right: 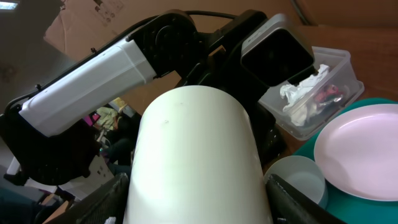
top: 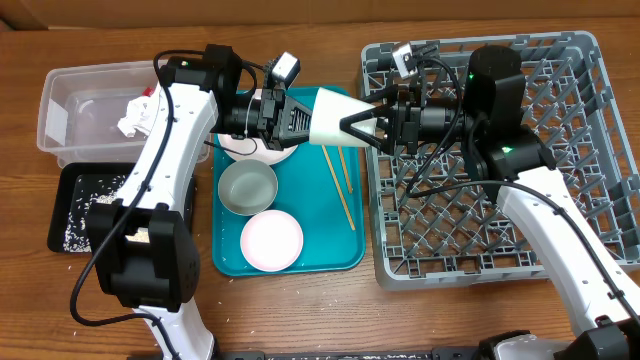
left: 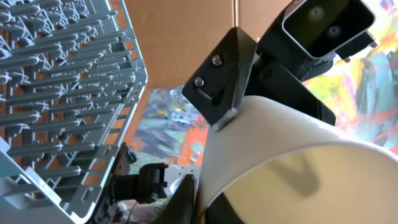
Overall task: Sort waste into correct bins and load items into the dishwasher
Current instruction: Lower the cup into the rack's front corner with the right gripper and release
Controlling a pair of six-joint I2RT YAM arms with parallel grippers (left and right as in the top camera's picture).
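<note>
The small white cup (top: 335, 112) hangs on its side in the air between my two grippers, over the teal tray's right edge. My left gripper (top: 308, 115) is shut on its wide rim, one finger inside and one outside (left: 198, 190). My right gripper (top: 354, 125) closes on the cup's narrow end, a finger against each side (right: 196, 202). The cup fills both wrist views (left: 292, 162) (right: 193, 149). The grey dish rack (top: 560, 150) lies at the right, under my right arm, and also shows in the left wrist view (left: 62, 93).
The teal tray (top: 345, 255) holds a grey-green bowl (top: 247, 187), a pink plate (top: 271, 240), two chopsticks (top: 340, 185) and a white bowl (top: 265, 153). At the left, a clear tub (top: 75, 100) holds napkins (top: 135, 115). A black tray (top: 85, 205) holds rice crumbs.
</note>
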